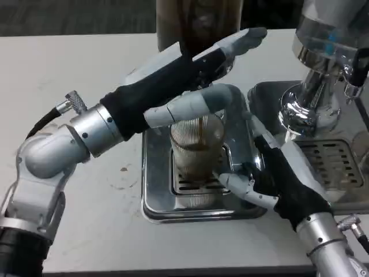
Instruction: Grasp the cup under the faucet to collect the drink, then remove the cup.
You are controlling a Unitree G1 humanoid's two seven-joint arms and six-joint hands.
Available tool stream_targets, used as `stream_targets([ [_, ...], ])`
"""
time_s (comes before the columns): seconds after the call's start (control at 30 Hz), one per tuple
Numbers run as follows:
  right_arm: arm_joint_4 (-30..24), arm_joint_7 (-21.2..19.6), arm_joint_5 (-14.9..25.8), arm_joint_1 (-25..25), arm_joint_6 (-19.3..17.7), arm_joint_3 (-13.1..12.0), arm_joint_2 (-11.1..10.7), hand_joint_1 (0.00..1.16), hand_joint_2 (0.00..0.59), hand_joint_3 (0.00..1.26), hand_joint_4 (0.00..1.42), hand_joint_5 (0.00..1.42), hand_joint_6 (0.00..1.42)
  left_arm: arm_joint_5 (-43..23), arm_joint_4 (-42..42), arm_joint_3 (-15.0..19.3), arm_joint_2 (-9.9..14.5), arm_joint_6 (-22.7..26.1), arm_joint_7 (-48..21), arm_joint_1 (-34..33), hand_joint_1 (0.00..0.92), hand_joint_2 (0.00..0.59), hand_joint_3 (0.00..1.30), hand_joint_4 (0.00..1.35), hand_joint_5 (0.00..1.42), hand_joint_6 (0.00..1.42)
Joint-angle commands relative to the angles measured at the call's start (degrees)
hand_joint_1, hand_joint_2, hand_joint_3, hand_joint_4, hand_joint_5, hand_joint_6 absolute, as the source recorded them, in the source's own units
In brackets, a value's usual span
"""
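A clear ribbed cup [195, 151] stands on the slotted grate of a steel drip tray [154, 196], partly filled with brown drink. A thin brown stream [200, 128] falls into it from above. My left hand [202, 69] reaches across over the cup, its fingers stretched toward the dark dispenser tank [199, 20] and one finger curved just above the cup's rim; it hides the faucet. My right hand [270, 176] reaches toward the cup from the right, open, with fingers near its base and the thumb raised beside it.
A chrome machine [314, 98] with its own drip grille [334, 161] stands close at the right, just behind my right wrist. My left forearm [92, 130] crosses the tray's left side. Bare white table lies to the left and front.
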Motion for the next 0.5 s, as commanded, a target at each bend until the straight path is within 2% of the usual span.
stream_targets([
  [0.03,1.6,0.4,1.3,-1.4,-2.2,-0.6,0.9,0.51,0.251,0.0,0.0,0.0,0.0,1.7,1.0,-1.6,0.5,1.0,-1.5,1.1,0.0,0.047,0.0,0.0,0.0,0.0],
  [0.33,5.0,1.1,2.8,-3.7,-4.0,-0.5,2.7,0.54,0.244,0.0,0.0,0.0,0.0,2.1,0.8,-1.8,0.4,1.2,-1.3,1.2,0.0,0.047,0.0,0.0,0.0,0.0],
  [0.5,5.7,1.8,2.9,-4.1,-4.6,-0.3,2.8,0.54,0.244,0.0,0.0,0.0,0.0,2.2,0.8,-2.0,0.3,1.3,-1.1,1.4,0.0,0.047,0.0,0.0,0.0,0.0],
])
